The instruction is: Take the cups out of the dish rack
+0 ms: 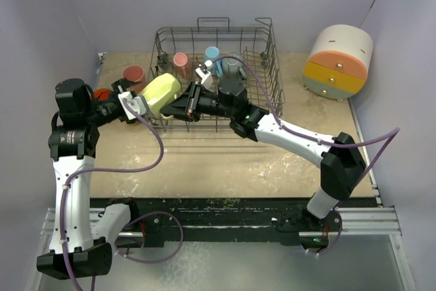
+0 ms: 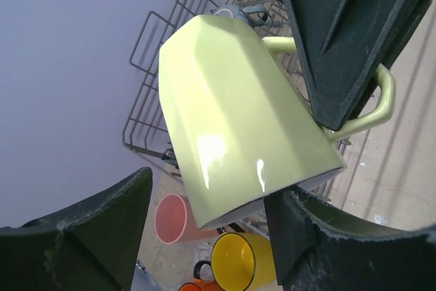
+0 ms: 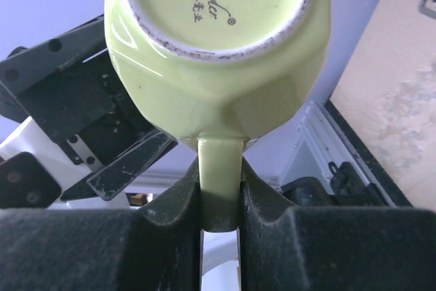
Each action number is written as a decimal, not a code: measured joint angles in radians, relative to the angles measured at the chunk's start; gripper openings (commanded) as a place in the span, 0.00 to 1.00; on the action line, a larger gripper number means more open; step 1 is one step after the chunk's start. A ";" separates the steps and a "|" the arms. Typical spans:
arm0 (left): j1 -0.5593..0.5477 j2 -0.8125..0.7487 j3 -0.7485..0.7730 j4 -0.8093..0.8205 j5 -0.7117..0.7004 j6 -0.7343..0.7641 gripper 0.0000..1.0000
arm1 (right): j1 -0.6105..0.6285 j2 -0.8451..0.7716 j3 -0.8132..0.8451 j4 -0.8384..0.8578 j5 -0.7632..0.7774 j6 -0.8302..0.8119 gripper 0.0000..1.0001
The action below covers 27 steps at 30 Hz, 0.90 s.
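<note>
Lavender walls on three sides of a tan, scuffed table [image 1: 204, 161]. At the far middle of it, the dish rack [image 1: 272, 66], dark wire. At the rack's near left corner, up in the air and tipped on its side: a pale yellow-green mug [image 1: 161, 93].

Right gripper [image 1: 182, 105] pressed together on the mug's handle [image 3: 219, 182], one finger on each side, mug base turned toward the right wrist camera.

Left gripper [image 1: 143, 105] spread wide, fingers [image 2: 88, 230] on either side of the mug's open rim. One finger close against the rim, contact impossible to tell; the other clearly apart from it.

Beyond the right gripper, inside the rack: a salmon cup [image 1: 181, 60], a light blue cup [image 1: 212, 53], a grey cup [image 1: 233, 66].

Beyond the left gripper, on the table outside the rack: a pink cup [image 1: 133, 73], a yellow cup [image 2: 235, 258], an orange cup [image 1: 102, 93].

Well off to the right of both grippers, a round drawer box [image 1: 338, 60] in white, orange and yellow.
</note>
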 measured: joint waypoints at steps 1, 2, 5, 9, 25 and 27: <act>0.000 -0.001 0.000 0.002 0.003 -0.005 0.61 | 0.003 0.000 -0.005 0.019 0.002 0.016 0.00; 0.000 -0.001 0.000 0.005 0.006 -0.007 0.57 | 0.008 0.000 -0.010 0.042 0.003 0.034 0.00; 0.000 -0.003 0.000 0.009 0.010 -0.024 0.42 | 0.026 -0.001 -0.029 0.112 0.003 0.082 0.00; 0.002 -0.014 -0.003 0.042 0.005 -0.029 0.06 | 0.034 -0.008 -0.064 0.194 0.003 0.158 0.04; -0.009 0.138 0.137 -0.091 -0.217 -0.075 0.00 | -0.024 -0.179 -0.055 -0.136 0.073 -0.095 0.81; -0.006 0.224 0.220 -0.153 -0.315 -0.059 0.00 | -0.056 -0.219 -0.014 -0.248 0.140 -0.183 0.81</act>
